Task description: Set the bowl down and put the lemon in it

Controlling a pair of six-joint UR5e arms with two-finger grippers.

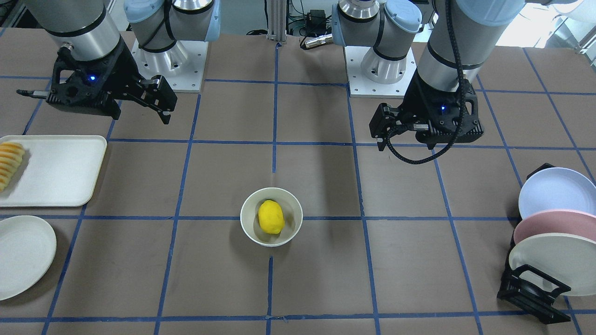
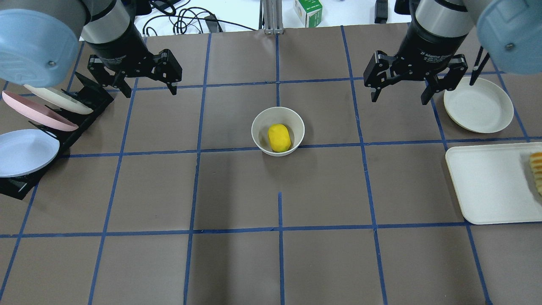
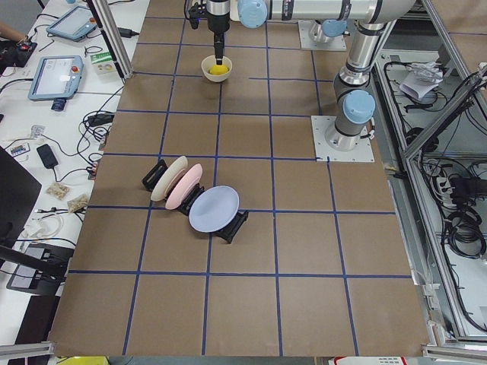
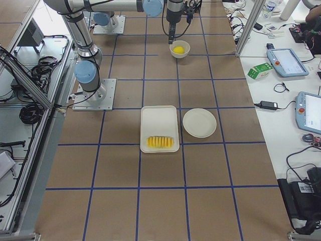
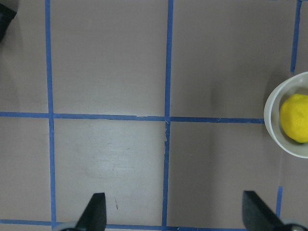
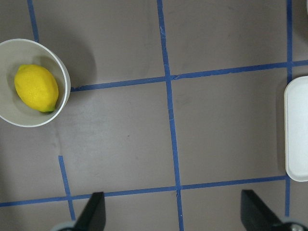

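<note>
Three plates stand tilted in a black rack at the far left of the surface. Next, the left arm hangs above the surface, its jaws wide and holding nothing. At the centre sits the bowl, upright, with the lemon lying inside it. Further right, the right arm hovers, jaws likewise wide and empty. Beyond it lie a flat round plate and a tray with sliced food at its edge.
</note>
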